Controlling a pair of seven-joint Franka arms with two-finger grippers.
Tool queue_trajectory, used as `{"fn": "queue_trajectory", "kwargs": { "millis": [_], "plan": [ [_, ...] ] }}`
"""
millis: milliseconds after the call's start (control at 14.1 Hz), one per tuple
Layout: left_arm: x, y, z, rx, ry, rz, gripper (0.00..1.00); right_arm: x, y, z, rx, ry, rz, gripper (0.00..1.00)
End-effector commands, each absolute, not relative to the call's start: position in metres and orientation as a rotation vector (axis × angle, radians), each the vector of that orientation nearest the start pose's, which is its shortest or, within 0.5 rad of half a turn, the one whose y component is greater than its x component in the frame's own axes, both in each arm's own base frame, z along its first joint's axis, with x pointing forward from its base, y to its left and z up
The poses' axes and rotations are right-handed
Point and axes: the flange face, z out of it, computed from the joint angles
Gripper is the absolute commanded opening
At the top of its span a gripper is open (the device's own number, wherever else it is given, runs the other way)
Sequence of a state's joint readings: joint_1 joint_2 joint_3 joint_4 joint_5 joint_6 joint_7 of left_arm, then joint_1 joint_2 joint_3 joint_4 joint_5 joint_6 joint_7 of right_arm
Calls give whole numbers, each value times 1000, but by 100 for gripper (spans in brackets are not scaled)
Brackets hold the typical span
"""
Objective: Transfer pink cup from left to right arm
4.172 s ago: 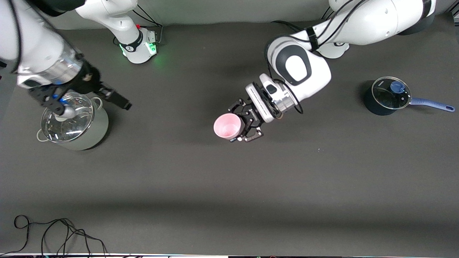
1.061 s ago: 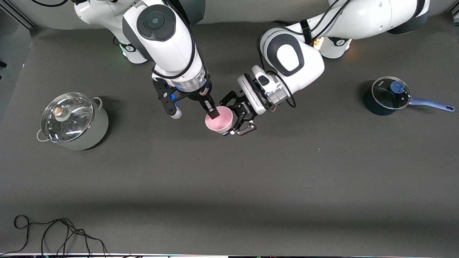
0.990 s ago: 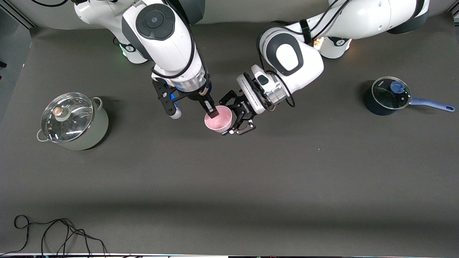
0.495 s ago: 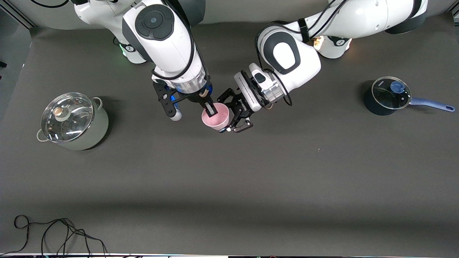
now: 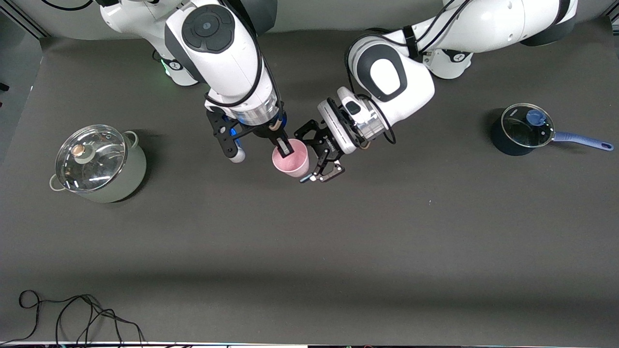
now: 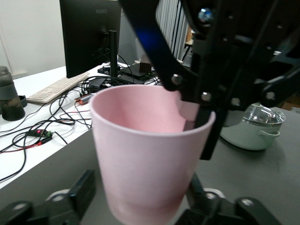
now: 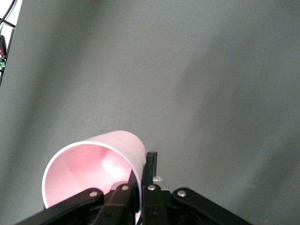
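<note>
Front view: right gripper point(image 5: 285, 150) jaws clamped on pink cup point(image 5: 290, 158) rim — left gripper point(image 5: 323, 162) jaws apart, handover nearly done, left withdrawal remained.

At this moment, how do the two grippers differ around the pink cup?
The right gripper is shut on the pink cup, pinching its rim wall with one finger inside. The left gripper is open, its fingers spread clear of the cup's sides. Both hang above the table's middle.
</note>
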State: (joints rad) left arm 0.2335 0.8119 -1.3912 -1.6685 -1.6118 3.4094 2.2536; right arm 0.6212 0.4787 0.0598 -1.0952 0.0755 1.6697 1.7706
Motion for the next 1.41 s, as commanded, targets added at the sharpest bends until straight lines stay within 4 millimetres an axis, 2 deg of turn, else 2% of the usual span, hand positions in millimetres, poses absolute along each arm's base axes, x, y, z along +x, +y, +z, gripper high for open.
{"fn": "queue_trajectory", "kwargs": {
  "millis": [0,212,354,636,778,848,1061,1202,1273,1343],
  "plan": [
    [519,-405,429,1972,-982,1224,98,543,439,559,-2587,1620,92,0],
    [525,-396,419,1998,-986,1223,98,546,434,557,-2609,1598,89,0],
    [525,-393,411,2029,-1002,1215,98,548,429,556,-2659,1510,93,0],
    [522,-386,396,2088,-1037,1197,98,564,402,551,-2696,1470,101,0],
    [532,-370,379,2147,-1025,1184,98,575,385,550,-2722,1428,101,0],
    [535,-366,375,2160,-1011,1179,98,581,373,546,-2753,1383,108,0],
    [553,-337,361,2194,-940,1164,99,579,334,543,-2847,1243,140,0],
    [562,-319,347,2196,-894,1142,99,579,290,549,-2858,1146,182,0],
    [566,-315,347,2175,-883,1150,99,579,268,555,-2865,1089,195,0],
    [572,-308,347,2140,-874,1164,99,579,236,557,-2898,1000,205,0]
  ]
}}
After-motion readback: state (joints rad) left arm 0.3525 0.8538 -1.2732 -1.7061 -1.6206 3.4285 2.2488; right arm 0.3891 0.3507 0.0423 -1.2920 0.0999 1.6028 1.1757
